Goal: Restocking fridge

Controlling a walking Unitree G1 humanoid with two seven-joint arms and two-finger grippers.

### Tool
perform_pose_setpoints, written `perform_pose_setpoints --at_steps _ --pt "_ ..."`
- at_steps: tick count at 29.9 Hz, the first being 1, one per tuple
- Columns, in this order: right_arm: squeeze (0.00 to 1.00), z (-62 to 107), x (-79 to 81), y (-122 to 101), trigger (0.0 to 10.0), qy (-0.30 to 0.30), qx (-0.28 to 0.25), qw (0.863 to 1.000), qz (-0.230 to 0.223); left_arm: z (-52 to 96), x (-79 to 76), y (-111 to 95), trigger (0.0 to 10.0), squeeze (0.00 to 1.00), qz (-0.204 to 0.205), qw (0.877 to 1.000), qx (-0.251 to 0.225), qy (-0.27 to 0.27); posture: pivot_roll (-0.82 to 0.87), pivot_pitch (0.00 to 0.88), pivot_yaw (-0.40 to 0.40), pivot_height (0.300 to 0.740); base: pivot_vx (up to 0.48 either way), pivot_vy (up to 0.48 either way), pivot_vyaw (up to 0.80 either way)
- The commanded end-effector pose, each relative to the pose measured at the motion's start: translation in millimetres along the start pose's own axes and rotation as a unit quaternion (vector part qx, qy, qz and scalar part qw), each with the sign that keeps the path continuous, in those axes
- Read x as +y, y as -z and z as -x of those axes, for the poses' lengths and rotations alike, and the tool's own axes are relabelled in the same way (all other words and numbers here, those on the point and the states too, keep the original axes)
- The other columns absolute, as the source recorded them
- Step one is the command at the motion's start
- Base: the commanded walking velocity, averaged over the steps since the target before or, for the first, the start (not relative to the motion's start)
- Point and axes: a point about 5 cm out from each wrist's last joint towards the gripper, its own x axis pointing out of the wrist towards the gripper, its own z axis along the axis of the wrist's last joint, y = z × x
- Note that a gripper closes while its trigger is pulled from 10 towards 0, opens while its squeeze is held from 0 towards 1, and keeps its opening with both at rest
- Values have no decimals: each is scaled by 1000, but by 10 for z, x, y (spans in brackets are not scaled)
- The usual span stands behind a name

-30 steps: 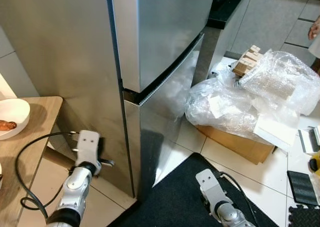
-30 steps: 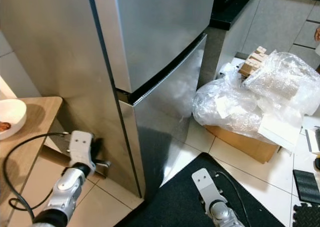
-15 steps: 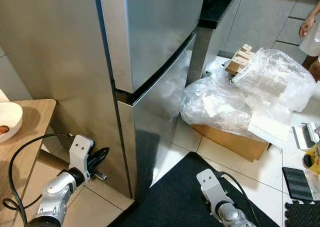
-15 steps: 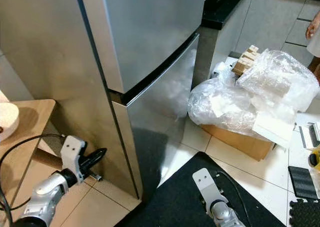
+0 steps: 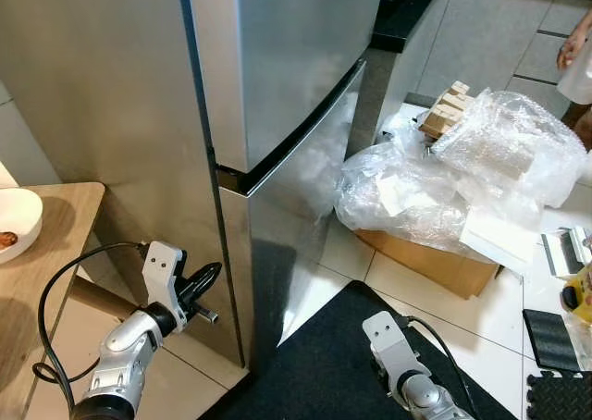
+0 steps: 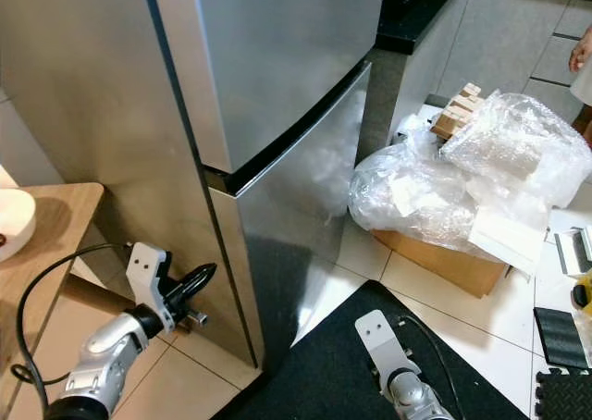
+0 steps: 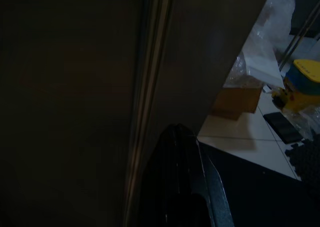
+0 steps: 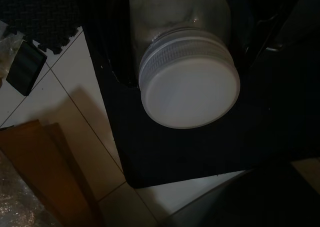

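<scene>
The stainless fridge (image 5: 277, 78) stands closed, its upper and lower doors meeting at a dark seam (image 5: 277, 156). My left gripper (image 5: 209, 271) is low beside the fridge's side wall, fingers pressed together, tips just short of the lower door's left edge (image 5: 229, 281). In the left wrist view the black fingers (image 7: 175, 187) point along that same edge. My right arm (image 5: 396, 351) hangs low over the black mat. Its gripper (image 8: 187, 42) is shut on a clear jar with a white lid (image 8: 190, 94).
A wooden table (image 5: 55, 253) with a white bowl (image 5: 14, 221) sits at my left, with a black cable (image 5: 55, 290) looping over it. A cardboard box under plastic wrap (image 5: 444, 189) lies right of the fridge. A person (image 5: 578, 59) stands at the far right. The black mat (image 5: 314, 374) covers the tiles ahead.
My left gripper has swung from pointing at the fridge's side to reaching toward the lower door's front edge. The view has shifted slightly. The right arm stays put.
</scene>
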Motion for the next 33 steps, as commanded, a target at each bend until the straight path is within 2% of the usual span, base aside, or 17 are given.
perform_pose_setpoints --at_steps 1,8,15,26,33 --pt "0 5 -4 9 10000 2 -1 1000 2 -24 -54 50 10000 0 -4 1000 8 4 -102 68 -7 740 0 0 0" --pt "0 10 -12 27 10000 3 1 1000 2 -62 -23 -19 10000 0 -40 999 -1 -15 -102 64 -8 740 0 0 0" --pt "0 6 0 10 10000 2 -2 1000 2 -97 14 -56 10000 0 -51 998 -6 -28 -102 57 -3 740 0 0 0" --pt "0 8 6 14 10000 2 -2 1000 4 -223 -105 -41 10000 0 -45 999 -17 -22 -103 52 -5 740 0 0 0" --pt "0 9 10 14 10000 2 -3 1000 3 -235 -19 -72 10000 0 -67 996 -16 -58 -106 55 -1 740 0 0 0"
